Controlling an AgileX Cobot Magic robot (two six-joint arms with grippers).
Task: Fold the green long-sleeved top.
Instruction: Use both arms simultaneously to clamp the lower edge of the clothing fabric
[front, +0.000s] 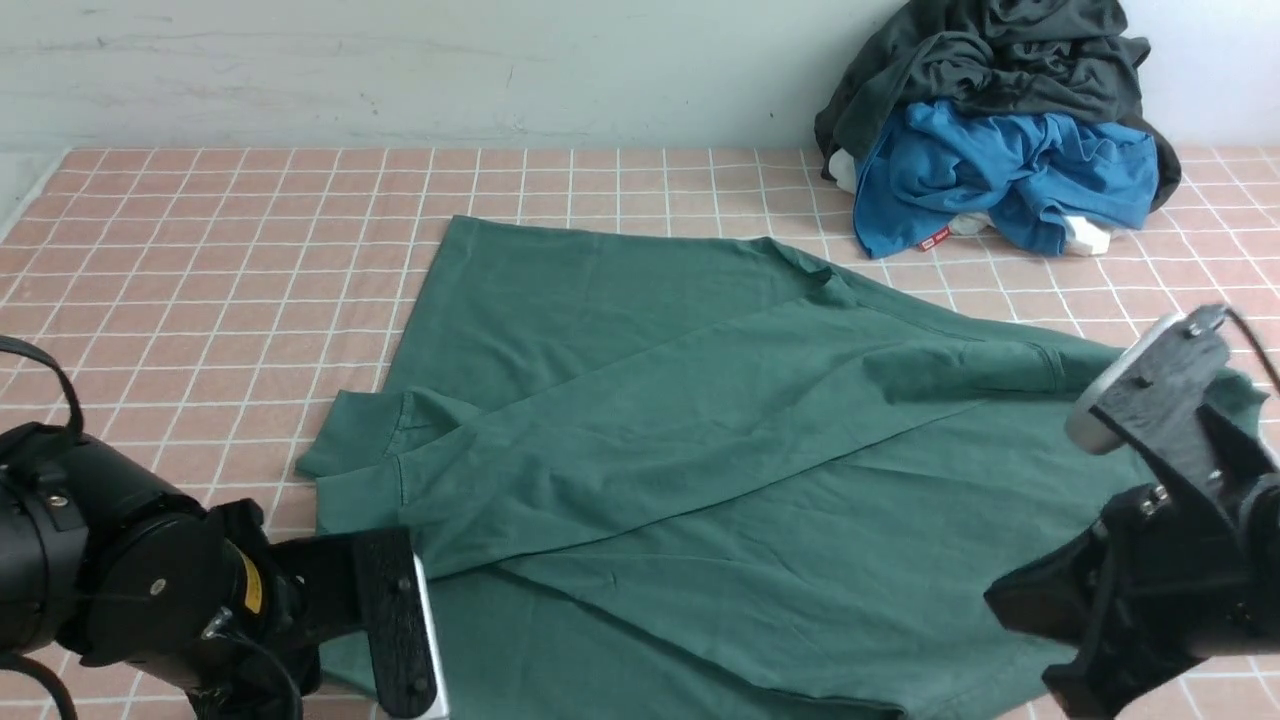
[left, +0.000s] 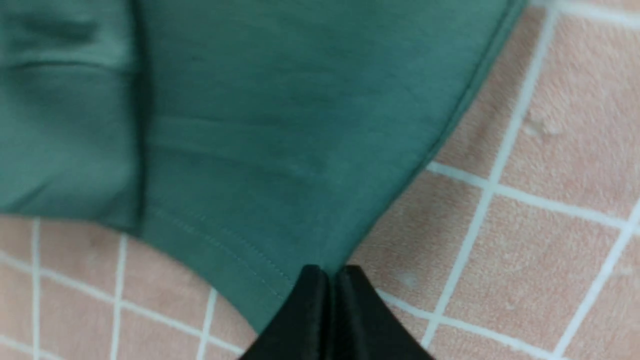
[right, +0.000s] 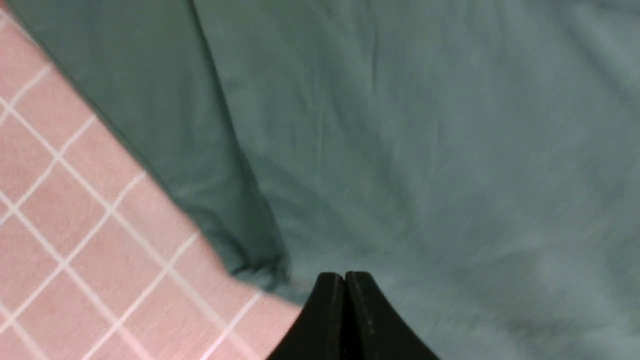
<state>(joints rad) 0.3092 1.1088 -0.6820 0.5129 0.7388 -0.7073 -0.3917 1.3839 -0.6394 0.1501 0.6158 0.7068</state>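
The green long-sleeved top lies spread on the pink tiled table, both sleeves folded across its body, cuffs at the left. No neck label or chest print shows. My left gripper is shut on a hem corner of the top, low over the tiles. Its arm is at the front left and its fingertips are hidden in the front view. My right gripper is shut on nothing at the right, raised above the table. Its fingertips show in the front view.
A pile of clothes sits at the back right against the wall: a dark grey-black garment on a bright blue one. Bare tiles run along the left and back of the top.
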